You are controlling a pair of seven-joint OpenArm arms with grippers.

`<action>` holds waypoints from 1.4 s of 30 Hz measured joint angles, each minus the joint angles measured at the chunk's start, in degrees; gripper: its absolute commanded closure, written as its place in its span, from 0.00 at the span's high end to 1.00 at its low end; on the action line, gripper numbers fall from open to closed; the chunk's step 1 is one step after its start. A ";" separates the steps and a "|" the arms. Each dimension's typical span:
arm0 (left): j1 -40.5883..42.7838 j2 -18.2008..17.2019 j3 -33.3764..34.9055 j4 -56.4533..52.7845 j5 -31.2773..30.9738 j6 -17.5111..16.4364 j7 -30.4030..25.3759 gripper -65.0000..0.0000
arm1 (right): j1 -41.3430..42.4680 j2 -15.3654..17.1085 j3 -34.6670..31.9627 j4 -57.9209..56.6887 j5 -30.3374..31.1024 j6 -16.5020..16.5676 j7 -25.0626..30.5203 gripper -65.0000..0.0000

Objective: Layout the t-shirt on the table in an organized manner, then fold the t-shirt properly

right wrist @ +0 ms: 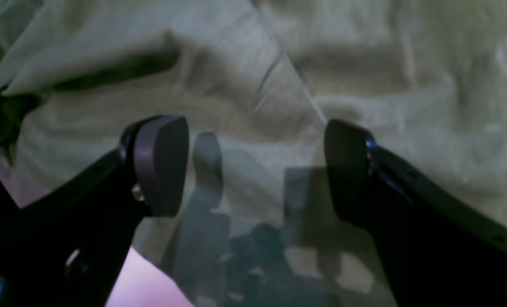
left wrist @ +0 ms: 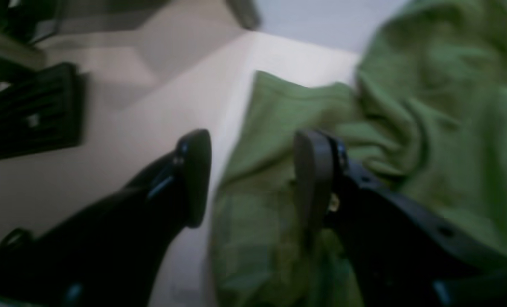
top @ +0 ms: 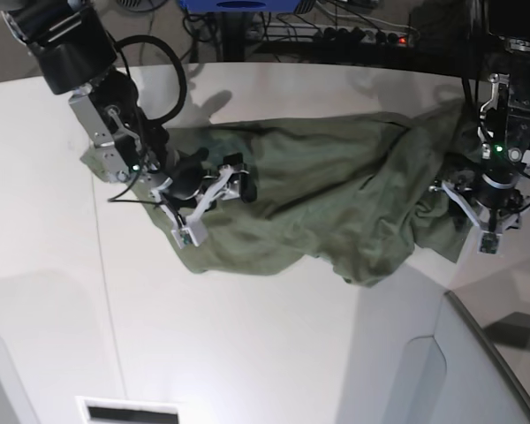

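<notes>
Clearly the laying-out step is in hand, not the folding: the olive-green t-shirt [top: 327, 190] lies as a rumpled band across the middle of the base view, running from centre left to the right edge, bunched and creased on the white tabletop [top: 247, 344]. No sleeve or collar can be picked out with confidence.

The right pincer [top: 214, 196] sits over the shirt's left end in the base view. In its wrist view its jaws stand wide apart with wrinkled cloth below and between them, their shadows on the fabric; it is released and grips nothing, though whether the tips touch the cloth cannot be told.

The left pincer [top: 477, 212] hangs at the shirt's right end, at centre right of the base view. In its wrist view the pads are parted, one over bare tabletop and one over green cloth, and an edge of the shirt runs up between them. It looks released, with nothing pinched.

By this reading, the next move calls for each pincer to take hold of an edge or corner at its own end, then draw the two ends apart so the fabric flattens before any fold is attempted.
</notes>
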 measured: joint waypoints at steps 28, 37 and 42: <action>-10.51 -3.04 21.07 -15.21 -0.04 -0.02 -0.50 0.40 | 0.22 -0.68 0.15 -2.93 0.87 1.11 2.32 0.72; -12.02 -3.21 23.58 -16.20 0.02 -0.11 -0.02 0.00 | 0.13 -0.70 0.24 -2.91 0.85 1.09 2.29 0.72; -11.58 -4.94 23.54 -5.64 -0.24 0.22 0.76 0.00 | 0.13 -0.70 0.22 -2.89 0.83 1.07 2.25 0.72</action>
